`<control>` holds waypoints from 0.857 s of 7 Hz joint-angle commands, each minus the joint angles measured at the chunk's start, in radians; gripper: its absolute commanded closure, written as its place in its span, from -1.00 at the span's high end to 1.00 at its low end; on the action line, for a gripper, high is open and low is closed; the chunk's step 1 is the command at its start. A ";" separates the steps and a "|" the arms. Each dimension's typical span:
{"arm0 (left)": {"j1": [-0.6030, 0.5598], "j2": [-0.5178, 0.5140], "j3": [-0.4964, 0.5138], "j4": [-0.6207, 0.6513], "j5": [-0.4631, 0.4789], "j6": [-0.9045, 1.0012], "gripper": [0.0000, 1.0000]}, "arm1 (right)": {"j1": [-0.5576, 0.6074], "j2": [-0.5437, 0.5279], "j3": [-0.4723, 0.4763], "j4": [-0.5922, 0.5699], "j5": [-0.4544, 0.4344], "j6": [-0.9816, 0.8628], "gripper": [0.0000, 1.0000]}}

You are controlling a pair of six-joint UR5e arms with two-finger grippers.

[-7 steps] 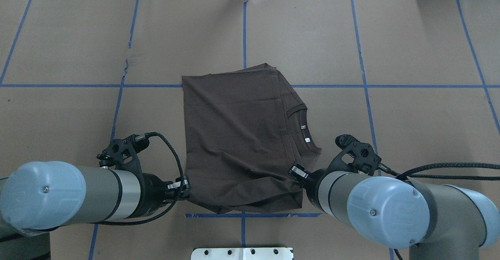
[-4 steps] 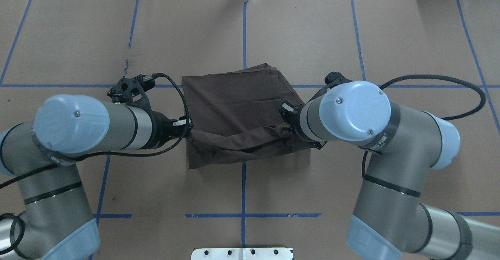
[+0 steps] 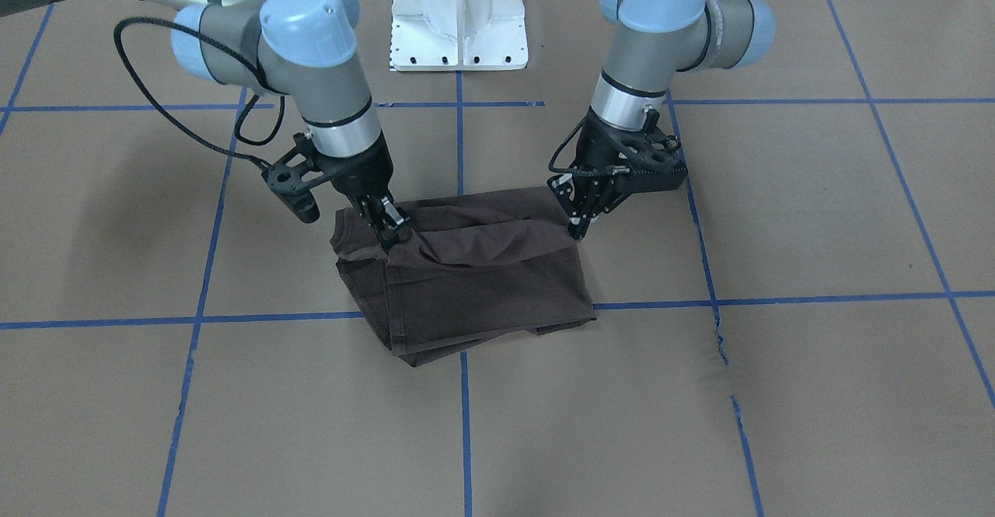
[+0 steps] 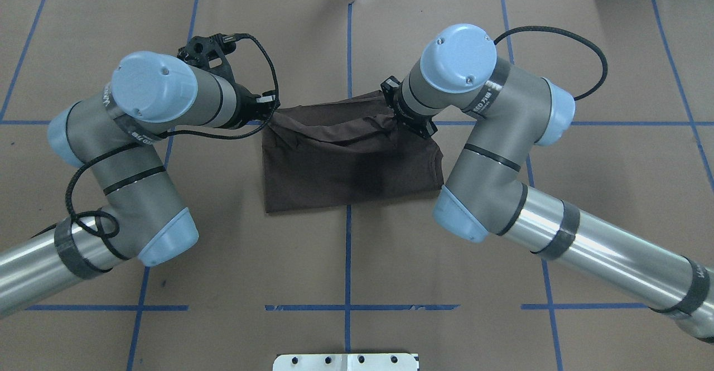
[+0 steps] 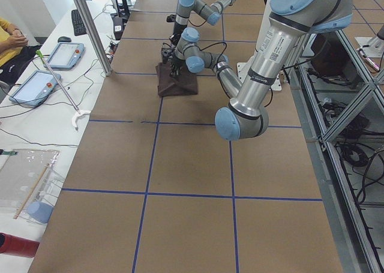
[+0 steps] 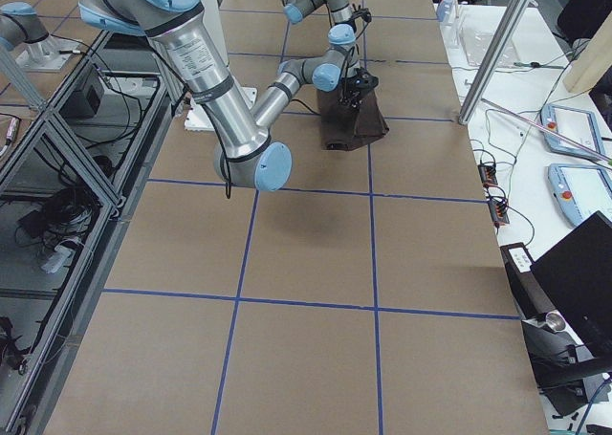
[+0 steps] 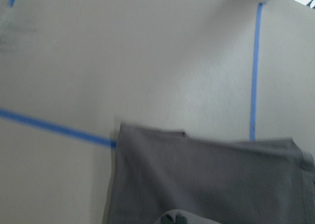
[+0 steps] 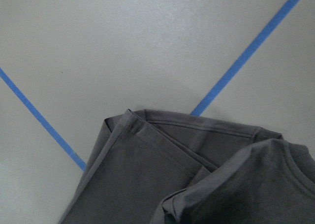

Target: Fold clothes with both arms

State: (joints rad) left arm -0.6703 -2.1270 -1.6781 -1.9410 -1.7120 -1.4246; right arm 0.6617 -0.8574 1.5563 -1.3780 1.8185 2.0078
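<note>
Now the left arm [image 4: 167, 97] and right arm [image 4: 463, 75] have pulled half the shirt [image 4: 346, 164] across; jaws pinch both corners, keeping the fold straight.

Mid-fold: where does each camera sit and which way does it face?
Front-facing: across the table, facing the pedestal base; both arms, left gripper view-right, right gripper view-left.
Overhead: behind the robot, looking forward-down on the T-shirt; both arms.
Exterior left: table's left end, looking along it; left arm near.
Exterior right: opposite end; right arm near.
Left wrist: down at T-shirt and blue tape; no arm clearly visible.
Right wrist: likewise.
Shared: front-facing and overhead both show both grippers holding the T-shirt's raised fold.
</note>
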 commanded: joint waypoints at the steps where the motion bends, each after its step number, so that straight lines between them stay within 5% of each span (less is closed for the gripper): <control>1: -0.064 -0.133 0.357 -0.175 0.065 0.120 -0.59 | 0.073 0.183 -0.431 0.270 0.042 -0.062 0.58; 2: -0.068 -0.152 0.448 -0.258 0.140 0.145 0.32 | 0.154 0.234 -0.576 0.390 0.070 -0.184 1.00; 3: -0.071 -0.154 0.446 -0.291 0.140 0.121 0.99 | 0.211 0.236 -0.591 0.384 0.196 -0.240 1.00; 5: -0.083 -0.149 0.399 -0.321 0.121 0.111 1.00 | 0.214 0.210 -0.550 0.386 0.199 -0.247 1.00; 6: -0.116 -0.137 0.361 -0.323 0.012 0.119 1.00 | 0.214 0.128 -0.459 0.386 0.206 -0.276 1.00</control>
State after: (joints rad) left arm -0.7589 -2.2733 -1.2818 -2.2549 -1.6163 -1.3095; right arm 0.8731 -0.6636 1.0249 -0.9941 2.0144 1.7576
